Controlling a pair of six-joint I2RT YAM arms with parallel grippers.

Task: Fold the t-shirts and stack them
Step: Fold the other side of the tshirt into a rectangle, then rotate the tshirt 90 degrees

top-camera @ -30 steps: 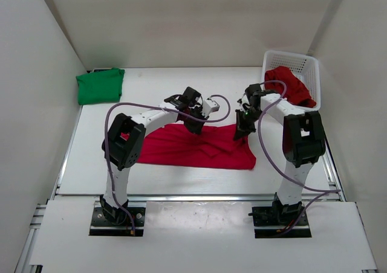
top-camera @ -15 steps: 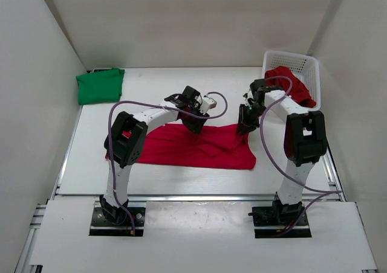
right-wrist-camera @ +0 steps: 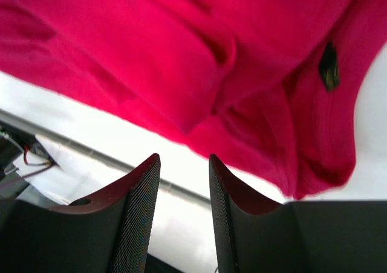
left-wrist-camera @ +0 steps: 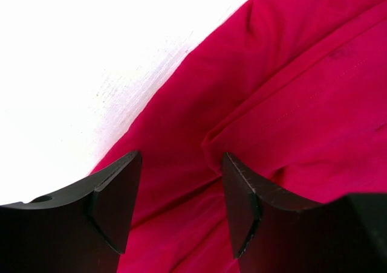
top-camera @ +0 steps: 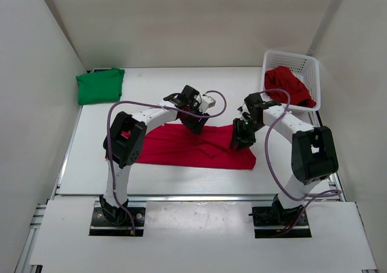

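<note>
A red t-shirt (top-camera: pixel 193 146) lies spread and creased across the middle of the table. My left gripper (top-camera: pixel 197 128) hovers over its far edge, jaws open, nothing between them; the left wrist view shows the red t-shirt (left-wrist-camera: pixel 284 92) folds under my left gripper (left-wrist-camera: pixel 181 182). My right gripper (top-camera: pixel 237 142) is over the shirt's right end, open and empty; in the right wrist view my right gripper (right-wrist-camera: pixel 184 191) sits above the red t-shirt (right-wrist-camera: pixel 199 61). A folded green t-shirt (top-camera: pixel 100 85) lies at the far left corner. A second red t-shirt (top-camera: pixel 288 84) is bunched in the basket.
The white mesh basket (top-camera: pixel 314 73) stands at the far right corner. White walls close in the table on the left, back and right. A metal rail (top-camera: pixel 193 195) runs along the near edge in front of the arm bases.
Both grippers have opened and let go of the red t-shirt on the table. The right gripper has moved nearer and slightly left over the shirt's right end.
</note>
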